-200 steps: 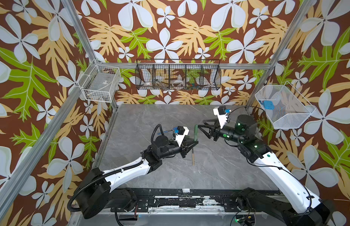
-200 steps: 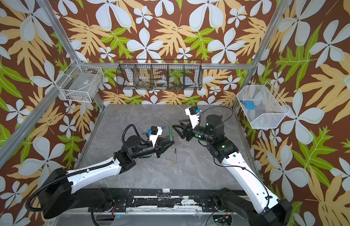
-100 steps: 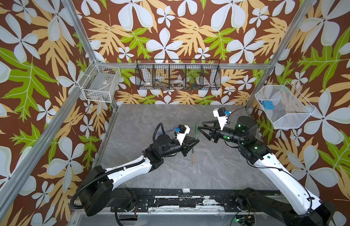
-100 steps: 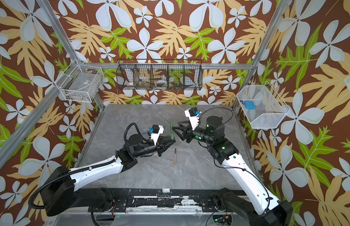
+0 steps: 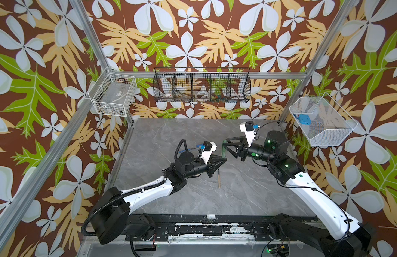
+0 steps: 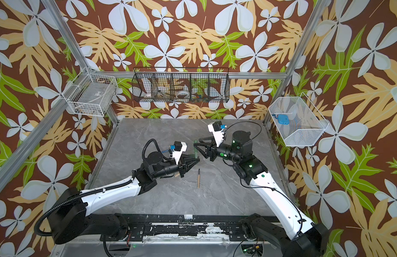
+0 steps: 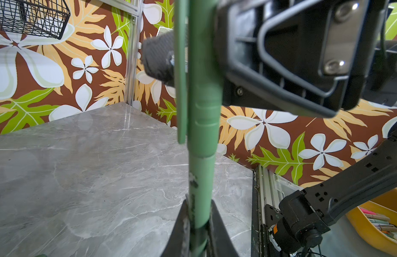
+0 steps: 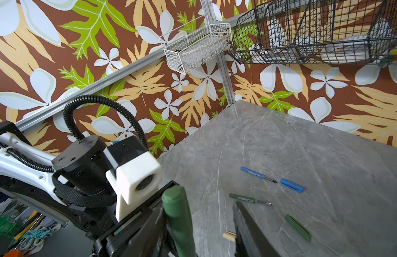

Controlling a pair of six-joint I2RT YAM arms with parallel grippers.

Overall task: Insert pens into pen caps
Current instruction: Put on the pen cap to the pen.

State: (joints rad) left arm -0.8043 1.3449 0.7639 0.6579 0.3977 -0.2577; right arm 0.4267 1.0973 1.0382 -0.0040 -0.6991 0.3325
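Left gripper (image 7: pixel 198 224), black fingers: in them we note a slim green plastic pen (image 7: pixel 201 182) with a matching green clip cap (image 7: pixel 204 124).

Beyond the black right gripper (image 8: pixel 198 213) we log:
- a blue stick pen (image 8: pixel 257 175)
- a stubby blue cap (image 8: pixel 292 185)
- a dark green stick pen (image 8: pixel 244 198)
- a dark green cap (image 8: pixel 297 228)

Grey marbled stone tabletop (image 8: pixel 304 144), pale veins. Near the left gripper: tan stick pen (image 5: pixel 219 179), dark tip. Papered walls (image 5: pixel 193 44): brown, with white flowers and lime and tan leaves.

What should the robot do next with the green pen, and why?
Probably close the fingers of the right gripper on the green cap and press it further down. The left gripper is shut on the green pen, the cap already sits over its tip, and the right wrist view shows a gap between the cap and one finger.
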